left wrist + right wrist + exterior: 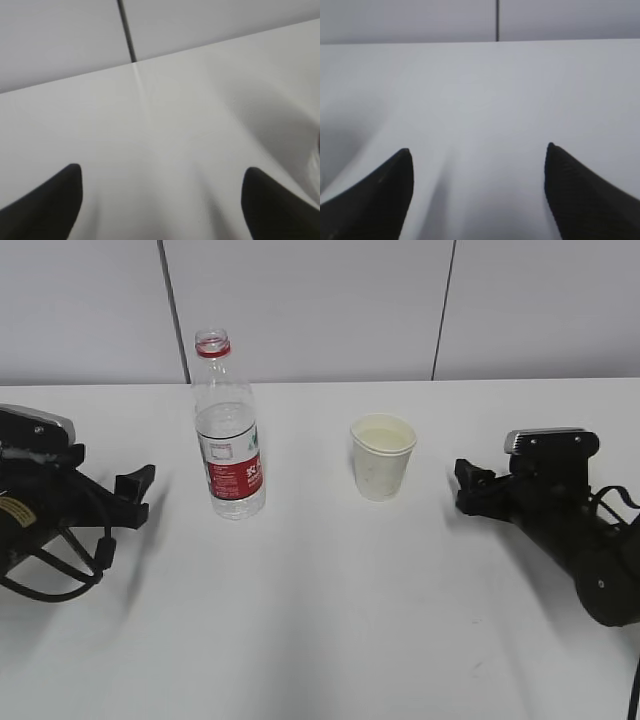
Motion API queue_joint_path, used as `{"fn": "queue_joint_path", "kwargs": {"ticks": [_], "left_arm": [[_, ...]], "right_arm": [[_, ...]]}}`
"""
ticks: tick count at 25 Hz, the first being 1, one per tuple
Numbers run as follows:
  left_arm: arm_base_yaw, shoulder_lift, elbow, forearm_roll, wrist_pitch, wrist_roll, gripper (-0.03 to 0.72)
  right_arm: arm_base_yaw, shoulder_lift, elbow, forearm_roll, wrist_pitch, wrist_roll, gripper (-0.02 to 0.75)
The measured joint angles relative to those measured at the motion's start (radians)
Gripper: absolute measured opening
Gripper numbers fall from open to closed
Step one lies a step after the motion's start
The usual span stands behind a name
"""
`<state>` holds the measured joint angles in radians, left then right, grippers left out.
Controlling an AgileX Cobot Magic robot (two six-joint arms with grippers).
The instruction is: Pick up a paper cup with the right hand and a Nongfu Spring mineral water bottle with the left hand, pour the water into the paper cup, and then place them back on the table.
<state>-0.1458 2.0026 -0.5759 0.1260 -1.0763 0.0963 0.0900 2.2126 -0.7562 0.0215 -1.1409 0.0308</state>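
Note:
The Nongfu Spring mineral water bottle (229,428) stands upright and uncapped on the white table (330,620), left of centre, with water in its lower half. The paper cup (382,456) stands upright right of it; whether it holds water I cannot tell. My left gripper (136,496) is moving low over the table at the left, open and empty, a short way left of the bottle. My right gripper (467,487) is moving low over the table at the right, open and empty, a short way right of the cup. In the left wrist view the left gripper (161,175) and in the right wrist view the right gripper (479,152) show only bare table between spread fingers.
A grey panelled wall (320,300) with dark vertical seams runs behind the table's far edge. Bare tabletop lies in front of the bottle and cup. A sliver of the bottle (316,150) shows at the right edge of the left wrist view.

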Motion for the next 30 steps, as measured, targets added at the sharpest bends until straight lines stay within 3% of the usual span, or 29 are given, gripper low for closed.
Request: {"fn": "queue_joint_path", "kwargs": {"ticks": [7,16,23,30], "left_arm": [[0.000,-0.064,-0.016,-0.126,0.099,0.042,0.589],[0.000,-0.145,-0.144,-0.172,0.454,0.045,0.587],[0.000,-0.230,-0.283,-0.183,0.896,0.045,0.587],[0.000,-0.251,-0.499,-0.183,1.399,0.045,0.587]], "right_arm": [[-0.073,-0.063,0.000,0.014,0.011,0.016,0.596],[-0.075,-0.213,-0.007,0.014,0.297,0.024,0.594],[-0.075,-0.326,-0.124,0.014,0.754,0.030,0.594],[-0.075,-0.350,-0.342,0.014,1.320,0.030,0.594]]}}
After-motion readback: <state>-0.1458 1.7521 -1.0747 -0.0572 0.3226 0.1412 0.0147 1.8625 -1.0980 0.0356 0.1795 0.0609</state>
